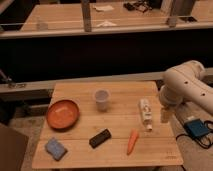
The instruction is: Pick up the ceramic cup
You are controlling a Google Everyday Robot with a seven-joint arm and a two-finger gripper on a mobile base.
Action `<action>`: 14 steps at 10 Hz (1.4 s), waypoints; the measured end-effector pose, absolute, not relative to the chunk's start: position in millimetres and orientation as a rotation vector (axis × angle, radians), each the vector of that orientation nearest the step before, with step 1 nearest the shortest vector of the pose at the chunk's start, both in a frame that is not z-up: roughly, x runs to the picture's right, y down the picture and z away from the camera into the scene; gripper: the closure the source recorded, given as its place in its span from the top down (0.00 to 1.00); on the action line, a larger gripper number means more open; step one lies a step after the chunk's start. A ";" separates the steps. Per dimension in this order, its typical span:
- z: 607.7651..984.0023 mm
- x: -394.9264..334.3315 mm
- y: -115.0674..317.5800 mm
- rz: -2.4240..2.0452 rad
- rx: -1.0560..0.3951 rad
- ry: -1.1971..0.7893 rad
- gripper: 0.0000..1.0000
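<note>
Small, pale grey-white, handleless ceramic cup [102,99] upright on the light wooden table [120,90], toward the back middle, rim up, touching nothing. Well apart from it, off to its right and a little nearer the front, the gripper [165,114] hanging under the bulky white robot arm [187,85] at the table's right edge, well above the boards. Open or closed: cannot tell. Between cup and gripper, a white bottle with a label [145,112] lying on its side, just beside the gripper. To the cup's left and slightly forward, a round orange bowl [63,114], much larger than the cup. Along the front, left to right: a blue sponge [55,148], a black rectangular block [100,138] and an orange carrot [132,141], all apart from the cup. Beyond the table's right edge, on the floor, a dark blue box with a cable [197,128].
</note>
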State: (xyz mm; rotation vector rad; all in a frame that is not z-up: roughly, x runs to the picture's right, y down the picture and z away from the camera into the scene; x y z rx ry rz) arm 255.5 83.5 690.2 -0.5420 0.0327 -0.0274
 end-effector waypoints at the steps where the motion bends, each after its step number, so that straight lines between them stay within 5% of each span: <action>1: 692.0 241.6 74.6 -0.053 -0.530 0.031 0.80; 14: 721.2 138.5 35.3 -0.279 -0.453 -0.031 0.80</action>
